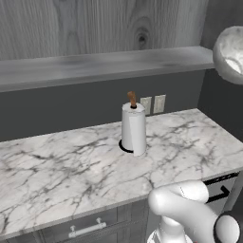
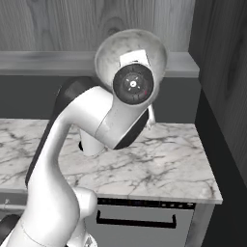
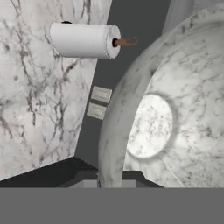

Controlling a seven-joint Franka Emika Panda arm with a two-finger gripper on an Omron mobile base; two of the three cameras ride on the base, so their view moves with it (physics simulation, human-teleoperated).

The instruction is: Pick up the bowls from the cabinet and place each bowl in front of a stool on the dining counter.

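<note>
A white-grey marbled stone bowl (image 3: 175, 109) is in my gripper (image 3: 109, 183), which is shut on its rim, with the bowl's inside facing the hand camera. It hangs tilted in the air at the right end of the cabinet shelf (image 1: 95, 66), level with it. From the left it appears at the upper right edge as the bowl (image 1: 230, 52). From the right the bowl (image 2: 108, 53) sits behind my wrist, in front of the shelf (image 2: 43, 62). The stool and the dining counter are out of view.
A paper towel roll (image 1: 134, 128) on a black base stands on the narrower marble counter (image 1: 71, 161) below the shelf, near two wall sockets (image 1: 153, 103). A dark side wall (image 2: 222, 96) closes the right. Grey drawers (image 1: 86, 229) and a light grey appliance front (image 2: 140, 217) lie under the counter.
</note>
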